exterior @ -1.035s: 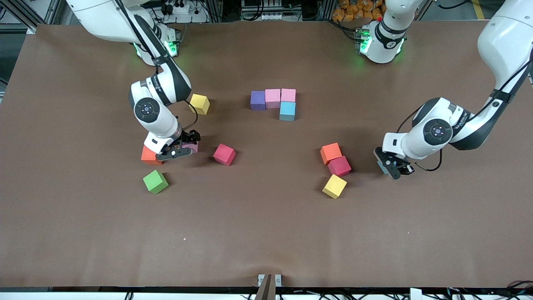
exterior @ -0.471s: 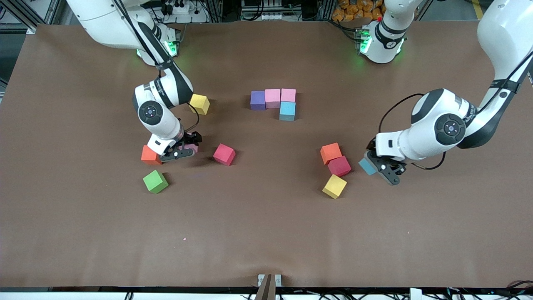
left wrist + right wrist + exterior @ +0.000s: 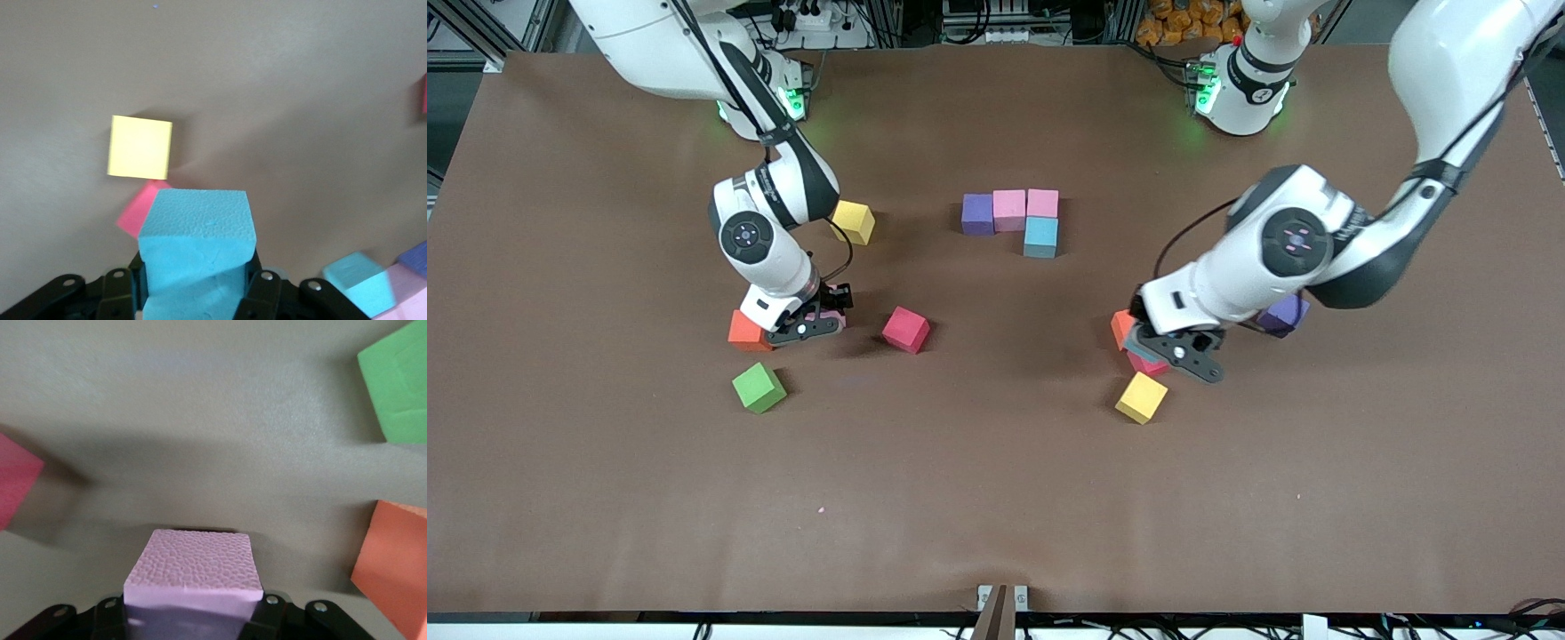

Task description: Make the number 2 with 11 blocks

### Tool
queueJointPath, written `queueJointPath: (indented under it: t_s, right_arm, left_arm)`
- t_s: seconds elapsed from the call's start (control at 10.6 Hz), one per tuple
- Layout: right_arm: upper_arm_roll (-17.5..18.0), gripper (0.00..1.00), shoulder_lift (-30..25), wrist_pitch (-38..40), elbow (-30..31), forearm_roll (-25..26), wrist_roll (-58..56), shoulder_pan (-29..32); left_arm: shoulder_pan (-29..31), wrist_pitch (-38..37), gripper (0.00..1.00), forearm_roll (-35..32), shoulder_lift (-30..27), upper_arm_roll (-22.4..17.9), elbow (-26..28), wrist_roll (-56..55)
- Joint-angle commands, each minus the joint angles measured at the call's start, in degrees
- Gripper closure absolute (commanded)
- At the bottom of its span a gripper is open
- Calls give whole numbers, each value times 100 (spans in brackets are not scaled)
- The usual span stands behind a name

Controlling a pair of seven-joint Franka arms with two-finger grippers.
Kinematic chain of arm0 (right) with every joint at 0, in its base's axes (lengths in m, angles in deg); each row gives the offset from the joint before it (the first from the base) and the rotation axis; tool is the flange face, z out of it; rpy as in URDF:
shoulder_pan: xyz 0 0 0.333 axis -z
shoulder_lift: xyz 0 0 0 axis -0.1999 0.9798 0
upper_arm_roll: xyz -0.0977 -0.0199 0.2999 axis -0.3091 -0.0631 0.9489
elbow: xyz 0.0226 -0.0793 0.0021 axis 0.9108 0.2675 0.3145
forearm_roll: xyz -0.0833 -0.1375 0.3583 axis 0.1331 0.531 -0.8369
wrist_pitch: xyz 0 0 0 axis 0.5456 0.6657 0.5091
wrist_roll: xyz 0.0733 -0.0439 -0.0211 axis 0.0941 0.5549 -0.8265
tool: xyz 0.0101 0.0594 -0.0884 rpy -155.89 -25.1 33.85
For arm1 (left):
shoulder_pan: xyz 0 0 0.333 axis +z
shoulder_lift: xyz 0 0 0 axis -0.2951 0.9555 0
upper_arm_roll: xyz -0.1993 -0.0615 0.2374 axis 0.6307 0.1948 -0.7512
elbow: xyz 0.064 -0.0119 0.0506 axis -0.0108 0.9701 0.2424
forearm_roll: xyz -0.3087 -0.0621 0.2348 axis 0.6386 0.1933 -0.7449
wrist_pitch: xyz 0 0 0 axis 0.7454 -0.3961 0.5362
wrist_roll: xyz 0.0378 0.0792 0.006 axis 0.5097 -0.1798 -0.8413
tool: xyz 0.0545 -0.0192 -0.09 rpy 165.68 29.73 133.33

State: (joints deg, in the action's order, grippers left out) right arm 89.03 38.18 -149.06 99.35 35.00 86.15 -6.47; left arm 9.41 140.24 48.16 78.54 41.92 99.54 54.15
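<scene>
Four blocks form a partial number 2 mid-table: purple (image 3: pixel 977 214), pink (image 3: pixel 1009 210), pink (image 3: pixel 1042 203) and light blue (image 3: pixel 1040 236) in front. My left gripper (image 3: pixel 1169 348) is shut on a light blue block (image 3: pixel 197 247) over an orange block (image 3: pixel 1120 325) and a crimson block (image 3: pixel 1145 364), partly hiding both. My right gripper (image 3: pixel 814 318) is shut on a pink block (image 3: pixel 193 570), low between an orange block (image 3: pixel 743 331) and a crimson block (image 3: pixel 906 330). A green block (image 3: pixel 759 388) and a purple block (image 3: pixel 1284 313) lie loose.
One yellow cube (image 3: pixel 854 222) lies beside the right arm's wrist, farther from the front camera than its gripper. Another yellow cube (image 3: pixel 1141 397) lies just nearer the front camera than the left gripper. Brown table (image 3: pixel 996 498) spreads wide in front.
My left arm has carried the light blue block toward the table's middle, to over the orange and crimson blocks, uncovering the purple block. My right gripper has hardly moved.
</scene>
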Motion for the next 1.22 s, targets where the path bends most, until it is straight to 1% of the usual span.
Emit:
queueJointPath:
  t_s: [0.0, 0.19, 0.47, 0.66, 0.94, 1.13]
  right_arm:
    - [51, 51, -343, 311, -18, 5, 190, -97]
    - [51, 51, -379, 320, -71, -4, 338, -159]
    - [51, 49, -379, 320, -133, 5, 900, -510]
    - [43, 49, -362, 338, -229, 4, 1217, -678]
    - [43, 49, -361, 610, -370, 5, 1236, -696]
    - [43, 49, -361, 610, -370, 5, 1236, -696]
  left_arm:
    - [-354, -122, 63, 96, 3, -72, -96, -1324]
    - [-661, -113, 63, 53, 91, -159, -96, -2416]
    - [-1512, -113, 63, -9, 82, -781, -70, -3639]
    - [-1979, -104, 62, -271, 126, -1020, -26, -4229]
    - [-2603, -43, 62, -352, 196, -1442, 79, -4573]
    - [-2737, -16, 60, -387, 293, -1478, 167, -4654]
